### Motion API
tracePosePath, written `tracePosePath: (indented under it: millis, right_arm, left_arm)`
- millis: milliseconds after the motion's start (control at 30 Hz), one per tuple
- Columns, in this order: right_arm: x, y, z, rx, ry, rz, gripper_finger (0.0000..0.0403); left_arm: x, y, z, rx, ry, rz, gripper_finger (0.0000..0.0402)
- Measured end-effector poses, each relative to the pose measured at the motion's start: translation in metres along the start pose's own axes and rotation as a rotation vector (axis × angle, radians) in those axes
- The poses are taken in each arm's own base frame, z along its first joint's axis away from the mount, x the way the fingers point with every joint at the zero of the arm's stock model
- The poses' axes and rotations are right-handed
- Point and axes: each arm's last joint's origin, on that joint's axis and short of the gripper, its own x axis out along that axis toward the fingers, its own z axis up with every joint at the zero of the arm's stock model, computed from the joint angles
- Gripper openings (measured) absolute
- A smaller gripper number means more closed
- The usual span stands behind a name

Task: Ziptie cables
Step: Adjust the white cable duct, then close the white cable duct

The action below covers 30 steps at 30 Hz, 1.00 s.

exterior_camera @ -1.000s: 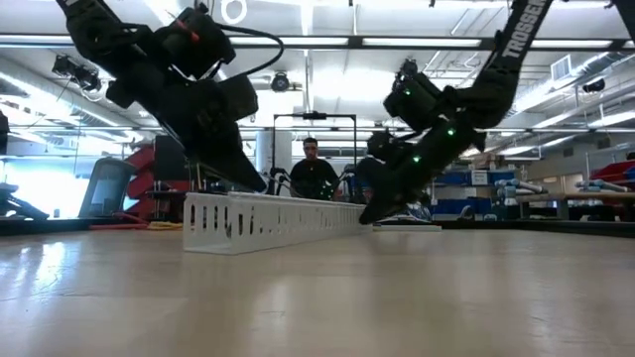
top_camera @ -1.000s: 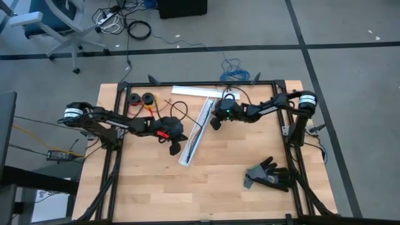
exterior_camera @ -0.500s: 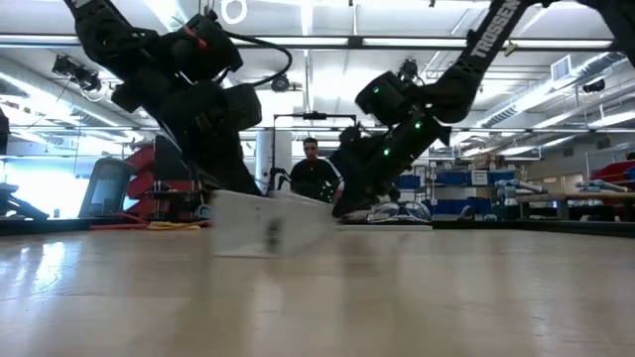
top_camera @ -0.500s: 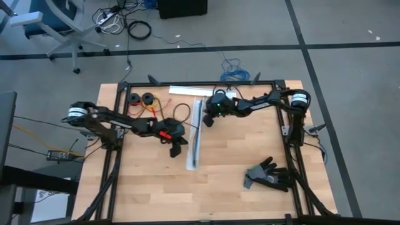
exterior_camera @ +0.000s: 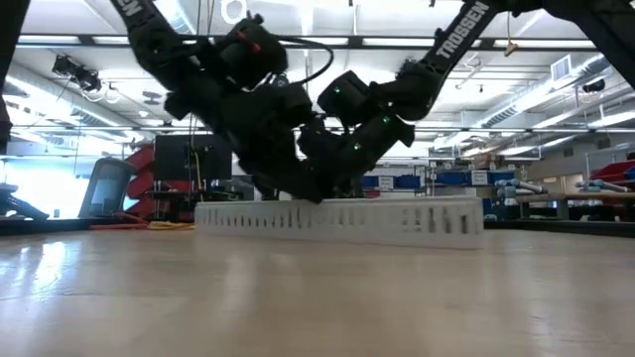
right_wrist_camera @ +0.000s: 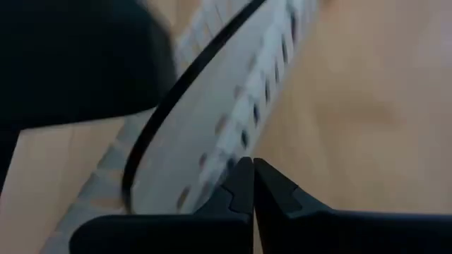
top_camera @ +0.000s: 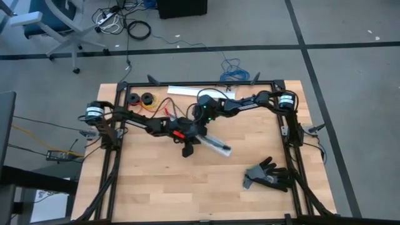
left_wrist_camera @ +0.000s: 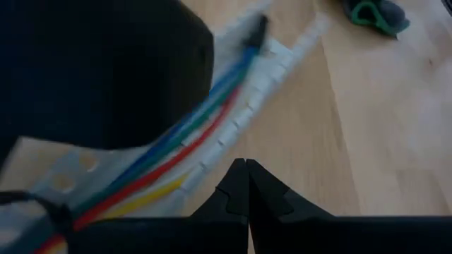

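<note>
High view, white duct (top_camera: 215, 145) swung round, seemingly flatter

The cables (left_wrist_camera: 176, 144) I work with are thin wires, blue, green, red and yellow, running side by side along the white slotted duct (left_wrist_camera: 282, 77) on the tabletop. They end at a dark tip near the duct's far end. The ziptie (right_wrist_camera: 183, 92), a thin black strap, lies bowed across the duct's pale side.
</note>
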Motion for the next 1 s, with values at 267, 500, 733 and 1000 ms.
tracePosePath:
  millis: [267, 500, 733, 1000]
  right_arm:
    - [-0.011, 0.001, 0.004, -0.069, 0.07, 0.179, 0.0]
    - [-0.02, -0.007, 0.007, -0.048, 0.069, 0.22, 0.0]
    - [-0.062, -0.005, 0.026, -0.126, 0.095, -0.001, 0.0]
    - [-0.121, -0.007, 0.016, -0.09, 0.165, -0.119, 0.0]
  left_arm:
    - [0.007, -0.004, 0.029, 0.073, -0.089, -0.012, 0.0]
    - [-0.002, -0.013, 0.035, 0.095, -0.091, -0.044, 0.0]
    - [-0.051, -0.024, 0.044, 0.216, -0.058, 0.227, 0.0]
    - [-0.114, -0.011, 0.005, 0.155, -0.186, 0.391, 0.0001]
